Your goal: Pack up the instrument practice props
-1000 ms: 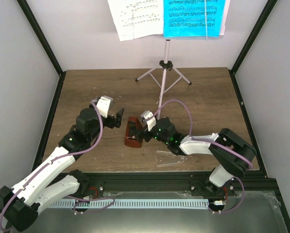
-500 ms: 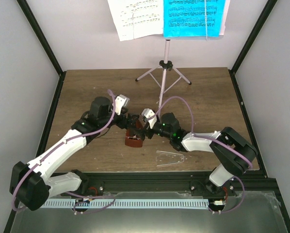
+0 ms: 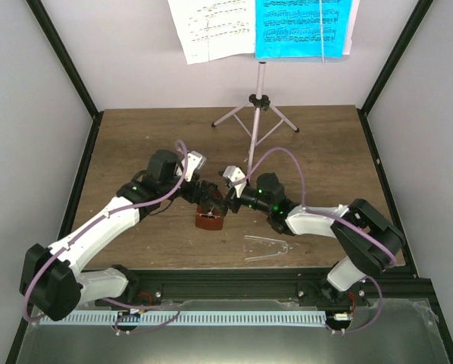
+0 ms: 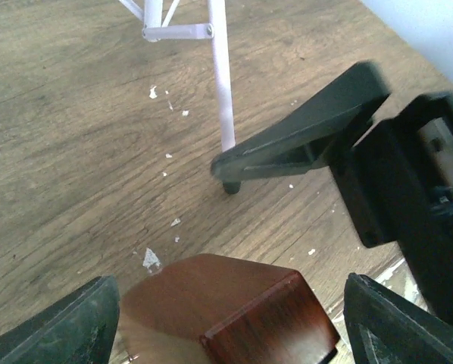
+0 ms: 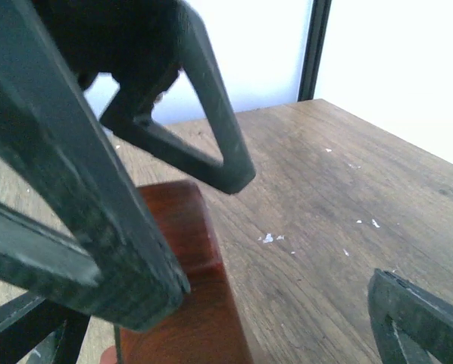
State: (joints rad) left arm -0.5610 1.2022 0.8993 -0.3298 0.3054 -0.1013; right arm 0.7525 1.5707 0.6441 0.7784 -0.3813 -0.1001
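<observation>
**Wooden desk** (image 3: 135, 144): carries every prop. Judged from the layout, nothing is packed yet.

**Pink tripod music stand** (image 3: 261, 76): upright at the back. The white sheet (image 3: 211, 30) and cyan sheet (image 3: 302, 26) sit side by side on its tray. Its near leg (image 4: 220, 83) ends just behind the spot where both arms work.
- Risk: a wrist swinging back clips that leg, the light stand rocks, and the sheets slide off.

**Left arm** (image 3: 113, 220) and **right arm** (image 3: 317, 220): both converge on one object at mid-desk.
- The left jaws stand wide and straddle the top of the brown metronome (image 3: 209, 216), one side each. Whether they touch its faces cannot be told.
- The right jaws also stand wide and empty, just beside the metronome on its right. One finger (image 4: 302, 140) reaches across the left wrist view.
- Risk: the two sets of jaws are very close together, so a closing or lifting move by one arm could strike the other.

**Metronome**: appears upright on its base, with tapered, smooth sides.
- Risk: jaws closing on the sloped faces may squeeze it out or tip it. A nudge from the right finger would topple it.

**Clear cover** (image 3: 266, 246): lies flat near the front edge, apart from the metronome and close to the right forearm.
- Risk: the forearm sweeps it off the desk. Being transparent, it is easy to miss.
</observation>
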